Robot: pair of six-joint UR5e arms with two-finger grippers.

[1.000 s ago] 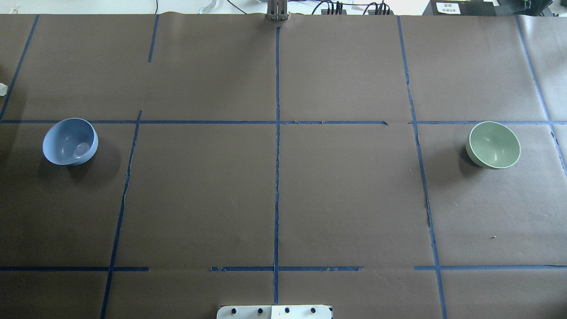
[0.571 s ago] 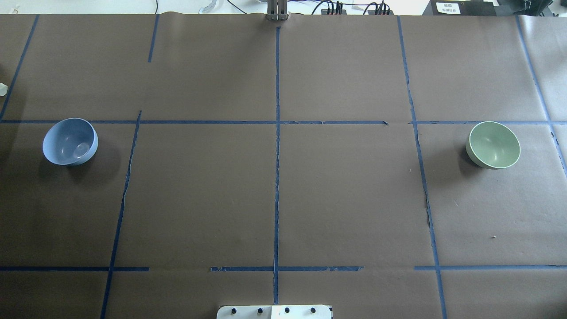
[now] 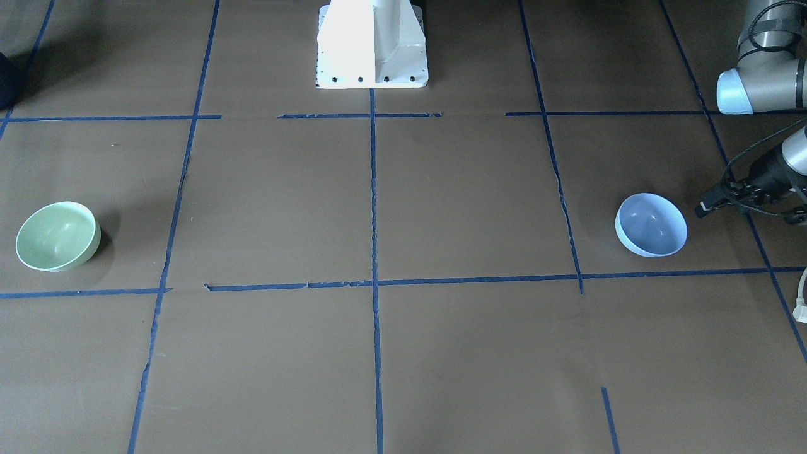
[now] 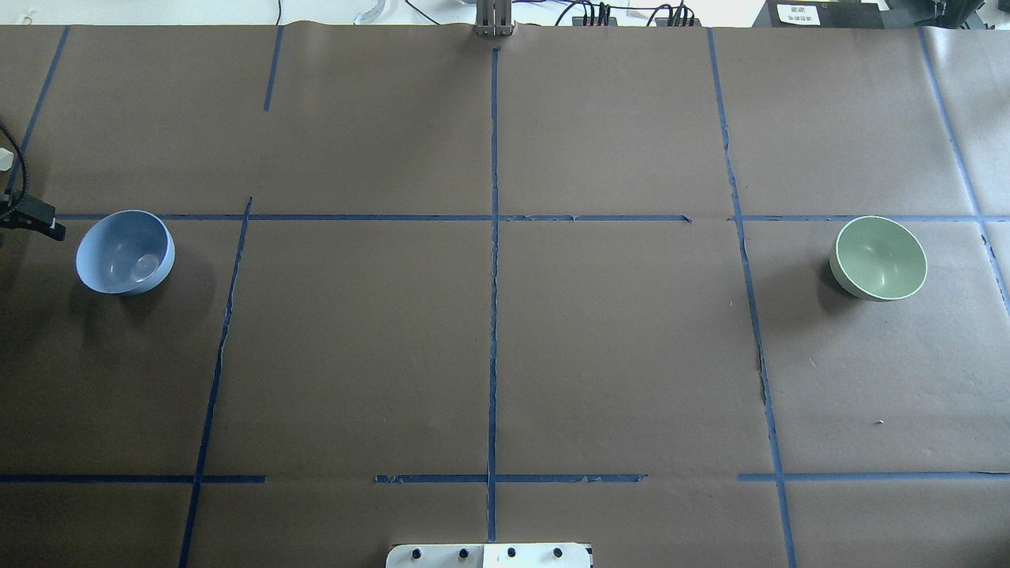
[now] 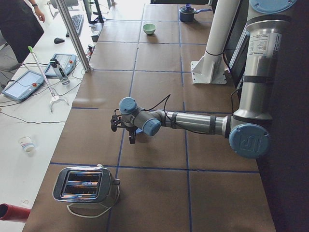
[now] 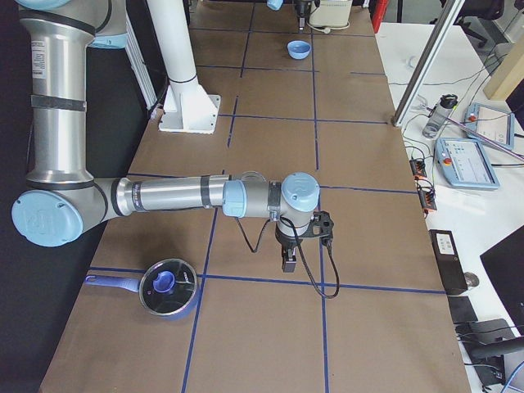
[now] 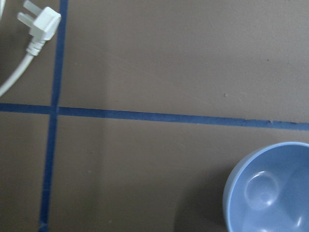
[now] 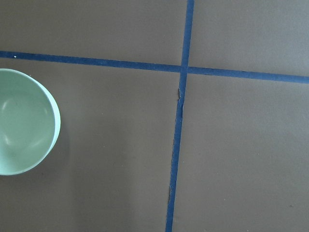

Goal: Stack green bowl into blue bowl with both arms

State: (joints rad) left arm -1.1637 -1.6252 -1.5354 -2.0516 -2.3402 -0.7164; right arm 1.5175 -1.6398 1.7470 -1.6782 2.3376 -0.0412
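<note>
The blue bowl (image 4: 125,252) stands upright at the table's left, and also shows in the front view (image 3: 651,224) and at the lower right of the left wrist view (image 7: 270,191). The green bowl (image 4: 878,258) stands upright at the far right, and shows at the left edge of the right wrist view (image 8: 24,121). A black part of my left gripper (image 4: 35,221) reaches in beside the blue bowl, apart from it. My right gripper (image 6: 288,260) hangs over the table near the green bowl's side. Both grippers are open. Both bowls are empty.
A toaster (image 5: 84,183) stands beyond the blue bowl at the table's left end, its white plug (image 7: 41,24) lying on the paper. A lidded blue pot (image 6: 168,286) sits at the right end. The white pedestal base (image 3: 372,44) is at the robot's side.
A black part of my left arm's end has come into the overhead view at the left edge, next to the blue bowl. Both bowls have stayed in place.
</note>
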